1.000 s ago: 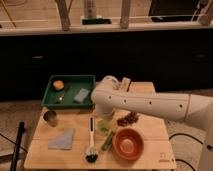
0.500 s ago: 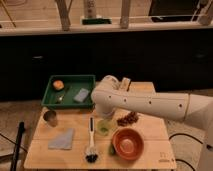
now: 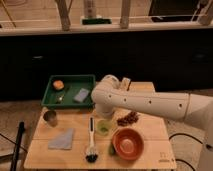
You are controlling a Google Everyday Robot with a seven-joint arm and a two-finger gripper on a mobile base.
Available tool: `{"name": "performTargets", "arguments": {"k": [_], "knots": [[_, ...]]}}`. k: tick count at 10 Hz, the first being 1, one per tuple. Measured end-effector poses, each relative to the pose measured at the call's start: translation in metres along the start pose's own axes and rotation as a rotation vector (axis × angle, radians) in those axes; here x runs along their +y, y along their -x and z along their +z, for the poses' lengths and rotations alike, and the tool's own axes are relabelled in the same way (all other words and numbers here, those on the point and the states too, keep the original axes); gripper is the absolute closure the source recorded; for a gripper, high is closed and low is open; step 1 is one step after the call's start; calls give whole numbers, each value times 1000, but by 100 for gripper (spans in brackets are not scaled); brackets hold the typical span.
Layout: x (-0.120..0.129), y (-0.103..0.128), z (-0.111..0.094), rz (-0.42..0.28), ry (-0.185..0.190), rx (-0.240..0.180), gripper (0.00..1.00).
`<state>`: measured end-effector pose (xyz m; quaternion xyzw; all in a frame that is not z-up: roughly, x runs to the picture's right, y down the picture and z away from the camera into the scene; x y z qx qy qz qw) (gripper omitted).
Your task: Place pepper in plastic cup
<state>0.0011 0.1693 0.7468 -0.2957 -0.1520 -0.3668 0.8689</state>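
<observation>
At the far left of the wooden table (image 3: 150, 131) stands one shiny metal cup (image 3: 49, 118), and just right of it and nearer the front edge lies one grey cloth (image 3: 62, 139). Behind them, at the table's back left, sits one green tray (image 3: 52, 99) holding three things: an orange round item (image 3: 58, 84), a small brass-coloured piece (image 3: 60, 97) and a grey-blue sponge (image 3: 81, 95).

Next comes one dish brush (image 3: 91, 144), its pale handle running front to back and its dark bristle head at the front edge. Just right of the handle stands the single plastic cup (image 3: 103, 128), pale lime-green and upright. Directly above it hangs the arm's white wrist (image 3: 102, 100); the gripper (image 3: 103, 116) sits low at that wrist, right over the cup, and I cannot tell how it stands.

Of the pepper (image 3: 111, 148) only a short green end shows, lying on the table between the brush head and the orange bowl (image 3: 128, 143), touching or nearly touching the bowl's left rim; its long axis and heading cannot be made out.

One dark reddish-brown cluster (image 3: 128, 119) lies behind the bowl, under the white arm (image 3: 155, 106), which stretches in from the right and covers the table's back right part.
</observation>
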Motion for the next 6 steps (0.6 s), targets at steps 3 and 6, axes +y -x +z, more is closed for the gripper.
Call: {"name": "performTargets", "arguments": {"k": [3,6], "knots": [[-1,-1,-2,-4,-9,-6,20],[-2,-1,-2,-6,-14,-10,20]]}}
